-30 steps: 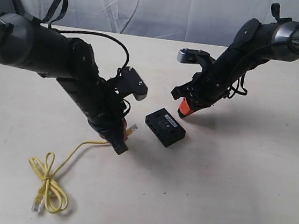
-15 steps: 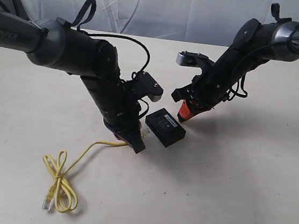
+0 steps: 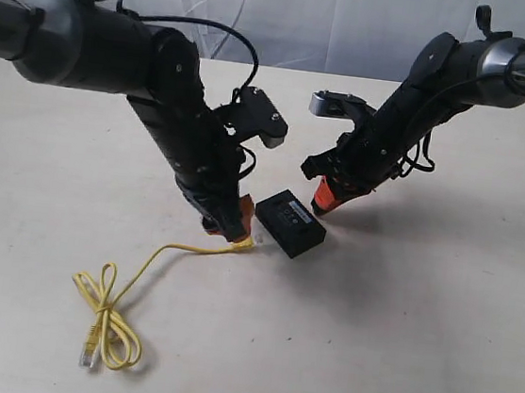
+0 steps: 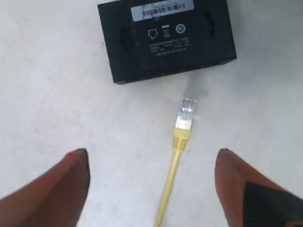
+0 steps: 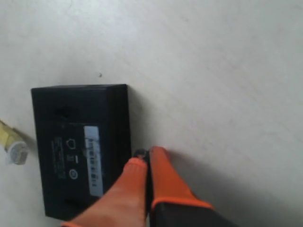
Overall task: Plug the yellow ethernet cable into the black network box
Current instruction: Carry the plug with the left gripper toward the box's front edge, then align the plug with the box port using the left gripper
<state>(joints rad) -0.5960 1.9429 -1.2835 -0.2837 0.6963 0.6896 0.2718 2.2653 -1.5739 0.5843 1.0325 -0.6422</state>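
Pale tabletop (image 3: pixel 416 347) is shown with two black robot arms reaching down toward its middle. A small, flat, rectangular black plastic network box (image 3: pixel 290 222), printed with a white label, is laid flat between them. A thin bright yellow ethernet cable (image 3: pixel 140 273) is stretched across the table. One end is coiled in loose loops well apart from the box. The clear plug (image 4: pixel 187 108) at the other end is laid just beside the box's long side and is not inserted. The left gripper (image 3: pixel 229 223) is held over that plug with its orange fingers (image 4: pixel 71 175) spread wide, and nothing is grasped. The right gripper (image 3: pixel 324 196) is clenched and empty, with its tips placed at the box's opposite edge. Contact there cannot be confirmed.
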